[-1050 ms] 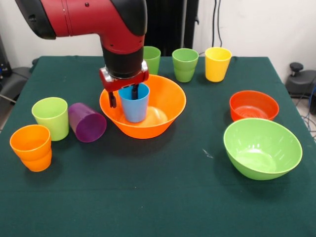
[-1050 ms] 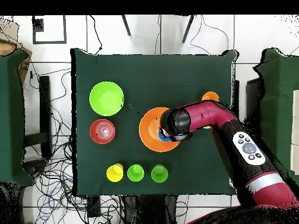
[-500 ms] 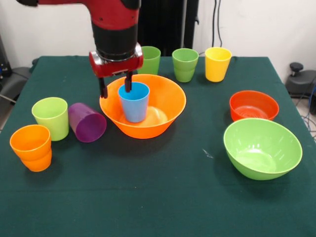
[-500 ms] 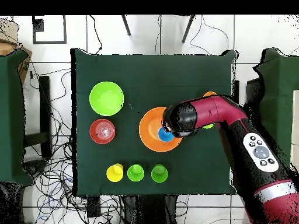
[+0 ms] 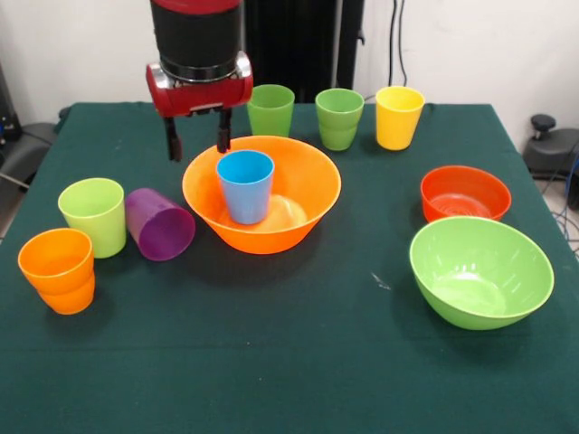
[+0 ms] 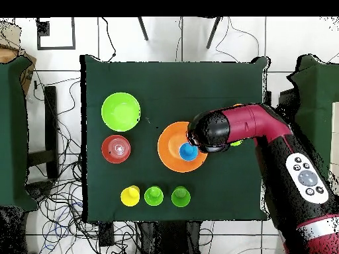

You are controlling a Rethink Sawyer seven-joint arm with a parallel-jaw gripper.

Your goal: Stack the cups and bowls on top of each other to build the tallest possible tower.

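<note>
Gripper point(image 5: 197, 140) is held above the table with jaws spread and nothing between them, just beyond the left rim of the large orange bowl point(image 5: 308, 194). Blue cup point(image 5: 245, 185) is seated upright inside that bowl; purple cup point(image 5: 159, 224) is tipped on its side between the bowl and the lime cup point(image 5: 93, 215). Lime-green bowl point(image 5: 480, 271) and red-orange bowl point(image 5: 465, 193) are set apart at the right.

text: none readable | labels: none | brands: none | numbers: none | signs: none
</note>
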